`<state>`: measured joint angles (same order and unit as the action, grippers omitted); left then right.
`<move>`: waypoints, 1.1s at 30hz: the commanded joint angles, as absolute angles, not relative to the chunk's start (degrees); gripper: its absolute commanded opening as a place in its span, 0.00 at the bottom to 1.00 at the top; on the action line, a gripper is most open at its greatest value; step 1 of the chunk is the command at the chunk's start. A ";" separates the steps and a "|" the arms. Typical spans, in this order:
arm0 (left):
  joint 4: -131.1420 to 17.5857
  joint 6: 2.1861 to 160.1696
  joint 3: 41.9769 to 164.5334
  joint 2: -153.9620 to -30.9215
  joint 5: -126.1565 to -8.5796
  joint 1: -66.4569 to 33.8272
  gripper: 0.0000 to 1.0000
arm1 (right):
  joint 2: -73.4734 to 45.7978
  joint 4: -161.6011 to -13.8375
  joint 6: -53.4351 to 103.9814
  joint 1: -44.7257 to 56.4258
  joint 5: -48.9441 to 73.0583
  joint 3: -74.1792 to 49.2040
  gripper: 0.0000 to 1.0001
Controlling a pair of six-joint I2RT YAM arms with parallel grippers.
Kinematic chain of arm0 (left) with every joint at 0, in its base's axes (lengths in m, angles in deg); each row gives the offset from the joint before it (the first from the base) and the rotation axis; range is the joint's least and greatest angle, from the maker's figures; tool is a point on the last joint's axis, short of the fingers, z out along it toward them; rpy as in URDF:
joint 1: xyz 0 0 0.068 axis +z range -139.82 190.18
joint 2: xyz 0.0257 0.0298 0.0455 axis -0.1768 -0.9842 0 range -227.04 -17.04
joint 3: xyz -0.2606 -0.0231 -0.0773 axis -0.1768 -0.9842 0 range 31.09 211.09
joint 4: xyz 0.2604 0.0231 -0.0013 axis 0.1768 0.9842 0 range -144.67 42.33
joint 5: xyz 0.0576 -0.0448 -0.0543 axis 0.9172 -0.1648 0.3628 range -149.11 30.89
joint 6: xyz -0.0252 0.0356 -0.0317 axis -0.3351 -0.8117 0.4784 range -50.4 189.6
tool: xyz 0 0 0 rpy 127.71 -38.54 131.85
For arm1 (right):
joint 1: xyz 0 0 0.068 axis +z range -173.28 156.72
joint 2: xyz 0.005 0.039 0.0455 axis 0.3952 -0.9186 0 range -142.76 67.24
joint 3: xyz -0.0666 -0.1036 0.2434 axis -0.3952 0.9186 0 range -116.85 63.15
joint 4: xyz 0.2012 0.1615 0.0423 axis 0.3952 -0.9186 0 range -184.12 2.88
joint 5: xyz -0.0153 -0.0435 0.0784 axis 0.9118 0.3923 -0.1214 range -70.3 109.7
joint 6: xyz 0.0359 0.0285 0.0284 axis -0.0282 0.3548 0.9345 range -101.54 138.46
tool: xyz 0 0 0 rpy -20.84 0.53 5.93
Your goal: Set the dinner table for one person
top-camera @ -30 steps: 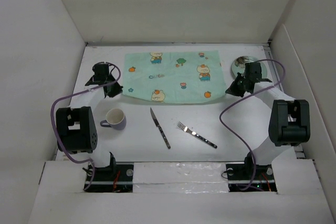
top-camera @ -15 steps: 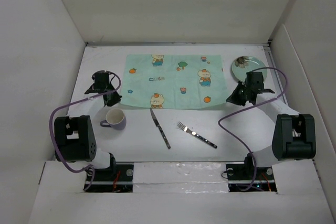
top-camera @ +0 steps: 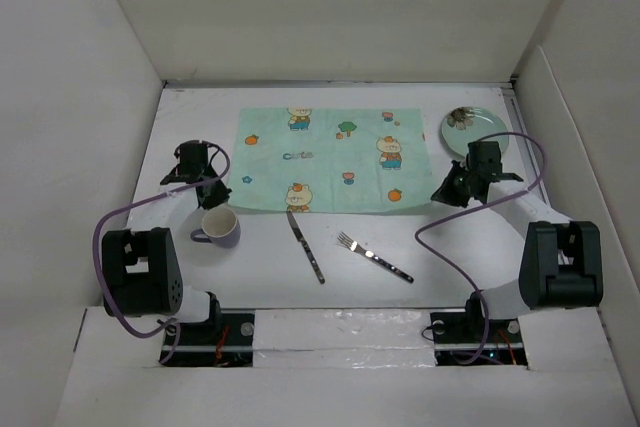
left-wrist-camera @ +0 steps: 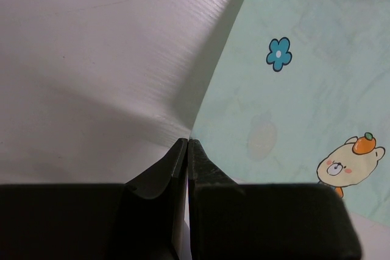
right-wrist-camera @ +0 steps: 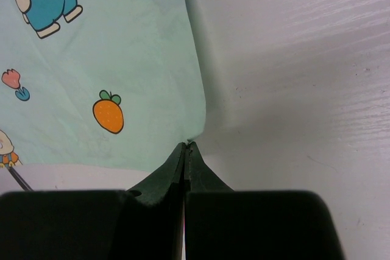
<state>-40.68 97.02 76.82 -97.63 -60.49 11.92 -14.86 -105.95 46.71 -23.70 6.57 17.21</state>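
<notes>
Left pincer point(top-camera: 214, 193) is clenched on the lower-left corner of the placemat point(top-camera: 330, 159). Left wrist view: both black fingers point(left-wrist-camera: 164, 172) pressed flat together, placemat corner ending right at the tips, cloth edge lifted slightly off the table point(top-camera: 470, 247) with a soft shadow under it.

Placemat: thin mint-green sheet, rectangular, printed with cartoon bears, a blue flower, oranges and a carrot. It sits upper centre in the top view, spanning between the two pincers.

Mug point(top-camera: 220, 226): glossy lavender, round, pale inside, upright, just below the left pincer, handle pointing left.

Knife point(top-camera: 304, 244): slim metal blade, dark handle, lying diagonal at centre, tip at the placemat's lower edge.

Fork point(top-camera: 374, 256): shiny metal tines, dark handle, diagonal, just right of the knife and apart from it.

Right pincer point(top-camera: 447, 190) is clenched on the lower-right placemat corner. Right wrist view: black wedge-shaped fingers point(right-wrist-camera: 198, 178) closed, corner right at the tips.

Plate point(top-camera: 473, 130): small, round, pale green with a dark print, upper right, just above the right pincer, off the placemat.

Table: matte white, flat, faintly grained in the wrist views, fills the middle of the top view and carries everything.
</notes>
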 commanded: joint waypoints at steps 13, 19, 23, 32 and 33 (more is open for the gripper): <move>-38.24 96.32 80.29 -95.09 -61.56 12.29 0.28 | -11.51 -110.32 46.14 -22.31 7.92 14.47 0.33; -36.75 96.49 88.28 -93.94 -64.56 11.07 0.42 | -9.84 -113.84 47.11 -22.31 9.15 8.05 0.55; -38.14 96.76 93.13 -93.33 -66.30 9.57 0.39 | -10.62 -111.57 50.27 -25.55 12.84 4.53 0.58; -39.56 96.23 102.36 -90.78 -77.30 5.81 0.00 | -21.69 -100.14 63.98 -39.79 12.93 -1.53 0.00; -39.82 95.88 102.45 -90.17 -78.08 5.18 0.00 | -24.40 -99.70 65.47 -40.50 13.63 -2.59 0.00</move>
<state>-38.93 96.86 99.88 -92.93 -73.98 7.55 -21.03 -105.08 59.82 -38.50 12.10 1.41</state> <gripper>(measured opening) 0.003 0.010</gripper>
